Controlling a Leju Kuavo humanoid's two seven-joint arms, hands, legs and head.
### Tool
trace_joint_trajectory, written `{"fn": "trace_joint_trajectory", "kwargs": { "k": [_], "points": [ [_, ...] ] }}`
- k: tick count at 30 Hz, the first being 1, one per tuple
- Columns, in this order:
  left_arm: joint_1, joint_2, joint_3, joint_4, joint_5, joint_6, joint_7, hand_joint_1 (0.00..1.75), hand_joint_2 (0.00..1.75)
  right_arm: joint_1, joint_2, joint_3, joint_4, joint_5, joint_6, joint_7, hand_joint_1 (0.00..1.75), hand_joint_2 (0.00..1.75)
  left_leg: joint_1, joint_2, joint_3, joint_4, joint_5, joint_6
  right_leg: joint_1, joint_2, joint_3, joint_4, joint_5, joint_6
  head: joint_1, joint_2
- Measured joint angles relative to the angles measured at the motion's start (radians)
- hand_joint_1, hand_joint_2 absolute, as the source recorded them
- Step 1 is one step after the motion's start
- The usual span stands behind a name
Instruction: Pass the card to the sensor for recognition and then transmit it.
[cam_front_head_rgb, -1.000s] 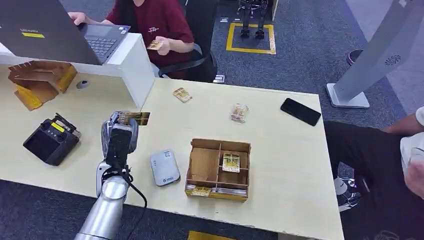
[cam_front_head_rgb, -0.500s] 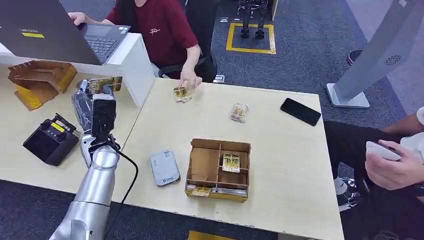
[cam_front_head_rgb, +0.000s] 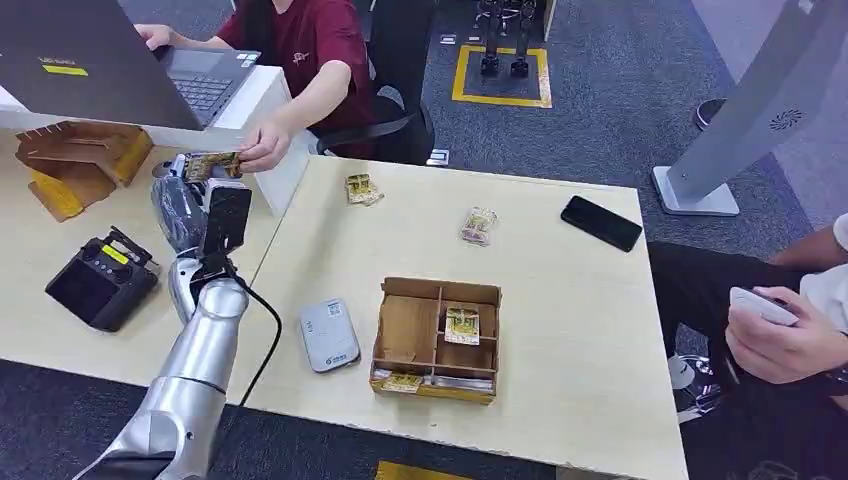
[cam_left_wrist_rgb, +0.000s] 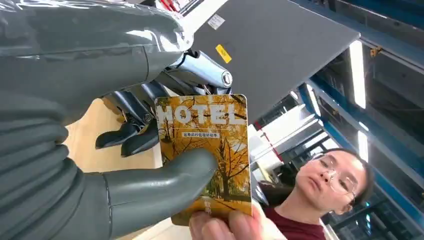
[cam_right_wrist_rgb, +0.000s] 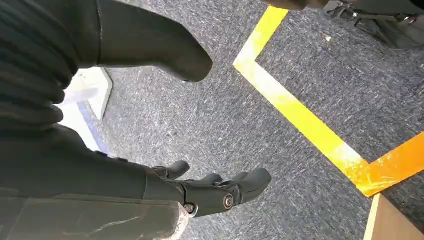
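Note:
My left hand (cam_front_head_rgb: 195, 200) is raised over the left table and pinches a yellow hotel card (cam_front_head_rgb: 212, 164) between thumb and fingers. The left wrist view shows the card (cam_left_wrist_rgb: 207, 150) close up, with autumn trees and the word HOTEL on it. A person in a red shirt reaches across from behind the white divider, and their hand (cam_front_head_rgb: 263, 148) grips the card's far end; their fingertips (cam_left_wrist_rgb: 220, 226) touch its edge. The white card sensor (cam_front_head_rgb: 329, 335) lies flat on the table to the right of my arm. My right hand (cam_right_wrist_rgb: 200, 192) hangs over the carpet, fingers apart, holding nothing.
A cardboard tray (cam_front_head_rgb: 437, 339) with cards sits right of the sensor. Two loose cards (cam_front_head_rgb: 364, 189) (cam_front_head_rgb: 479, 225) and a black phone (cam_front_head_rgb: 600, 222) lie farther back. A black controller (cam_front_head_rgb: 98, 280) rests at the left, a laptop (cam_front_head_rgb: 140, 70) on the divider. Another person sits at the right edge (cam_front_head_rgb: 790, 320).
My left hand carried the card from the table's middle up and left toward the divider. The person's hand left the loose card on the table and now grips my card.

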Motion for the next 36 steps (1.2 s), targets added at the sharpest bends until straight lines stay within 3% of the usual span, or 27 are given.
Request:
{"fn": "trace_joint_trajectory", "kwargs": {
  "k": [4, 5, 9, 11, 12, 13, 15, 18, 23, 26, 27, 32, 36],
  "points": [
    [-0.002, 0.000, 0.005, 0.022, 0.000, 0.003, -0.014, 1.75, 1.75, -0.001, 0.000, 0.000, 0.000, 0.002, 0.000, 0.000, 0.00, 1.75, 0.000, 0.000, 0.000, 0.000, 0.000, 0.000, 0.000, 0.000, 0.000, 0.000, 0.000, 0.000, 0.000, 0.000],
    [-0.002, 0.000, 0.005, 0.026, 0.000, 0.003, -0.018, 0.00, 1.75, -0.001, 0.000, 0.000, 0.000, 0.003, 0.000, 0.000, 0.00, 0.00, 0.000, 0.000, 0.000, 0.000, 0.000, 0.000, 0.000, 0.000, 0.000, 0.000, 0.000, 0.000, 0.000, 0.000],
    [-0.002, -0.002, 0.005, 0.033, 0.012, -0.008, -0.024, 0.00, 1.75, -0.001, 0.000, 0.000, 0.000, 0.003, -0.002, 0.000, 0.00, 0.00, 0.000, 0.000, 0.000, 0.000, 0.000, 0.000, 0.000, 0.000, 0.000, 0.000, 0.000, 0.000, 0.000, 0.000],
    [-0.002, -0.006, 0.007, 0.033, 0.053, -0.045, -0.014, 0.00, 1.75, -0.001, 0.000, 0.000, 0.000, 0.003, -0.003, 0.000, 0.00, 0.00, 0.000, 0.000, 0.000, 0.000, 0.000, 0.000, 0.000, 0.000, 0.000, 0.000, 0.000, 0.000, 0.000, 0.000],
    [-0.002, -0.008, 0.008, 0.033, 0.071, -0.071, -0.004, 0.00, 0.00, -0.001, 0.000, 0.000, 0.000, 0.002, -0.003, 0.002, 0.00, 0.00, 0.000, 0.000, 0.000, 0.000, 0.000, 0.000, 0.000, 0.000, 0.000, 0.000, 0.000, 0.000, 0.000, 0.000],
    [-0.003, -0.009, 0.008, 0.033, 0.085, -0.098, 0.005, 0.00, 1.75, -0.001, 0.000, 0.000, 0.000, 0.000, -0.005, 0.003, 0.00, 0.00, 0.000, 0.000, 0.000, 0.000, 0.000, 0.000, 0.000, 0.000, 0.000, 0.000, 0.000, 0.000, 0.000, 0.000],
    [-0.004, -0.010, 0.008, 0.033, 0.115, -0.139, 0.025, 0.00, 1.75, -0.001, 0.000, 0.000, 0.000, -0.005, -0.010, 0.003, 0.00, 0.00, 0.000, 0.000, 0.000, 0.000, 0.000, 0.000, 0.000, 0.000, 0.000, 0.000, 0.000, 0.000, 0.000, 0.000],
    [0.007, -0.012, 0.008, 0.011, 0.192, -0.261, 0.024, 0.00, 1.75, 0.000, 0.000, -0.002, 0.000, -0.016, -0.019, 0.006, 0.00, 0.00, 0.000, 0.000, 0.000, 0.000, 0.000, 0.000, 0.000, 0.000, 0.000, 0.000, 0.000, 0.000, 0.000, 0.000],
    [0.089, 0.008, -0.027, -0.142, 0.262, -0.418, 0.012, 0.00, 1.75, 0.004, 0.000, -0.014, 0.000, -0.031, -0.020, 0.006, 0.00, 0.00, 0.000, 0.001, -0.001, 0.000, 0.000, 0.000, 0.000, 0.001, 0.000, 0.000, 0.000, 0.000, 0.000, 0.000],
    [0.112, 0.017, -0.039, -0.175, 0.260, -0.443, 0.003, 0.00, 1.75, 0.004, 0.000, -0.018, 0.000, -0.039, -0.021, 0.005, 0.00, 0.00, 0.000, 0.001, -0.001, 0.000, 0.000, 0.000, 0.000, 0.001, -0.001, 0.000, 0.000, 0.000, 0.000, 0.000],
    [0.193, 0.052, -0.095, -0.297, 0.237, -0.500, -0.023, 0.00, 1.75, 0.006, 0.000, -0.032, 0.000, -0.052, -0.023, 0.000, 0.00, 0.00, 0.000, 0.001, -0.001, 0.000, 0.000, 0.000, 0.000, 0.001, -0.001, 0.000, 0.000, 0.000, 0.000, 0.000],
    [0.348, 0.118, -0.220, -0.487, 0.102, -0.520, -0.070, 0.00, 1.75, 0.009, 0.000, -0.061, 0.000, -0.069, -0.031, -0.002, 0.00, 0.00, 0.000, 0.001, -0.002, 0.000, -0.001, 0.000, 0.000, 0.001, -0.002, 0.000, -0.001, 0.000, 0.000, 0.000],
    [0.456, 0.165, -0.319, -0.567, -0.077, -0.454, -0.077, 0.00, 1.75, 0.010, 0.000, -0.081, 0.000, -0.075, -0.035, -0.013, 0.00, 0.00, 0.000, 0.001, -0.001, 0.000, -0.001, 0.000, 0.000, 0.001, -0.002, -0.001, -0.001, 0.000, 0.000, 0.000]
  ]
}}
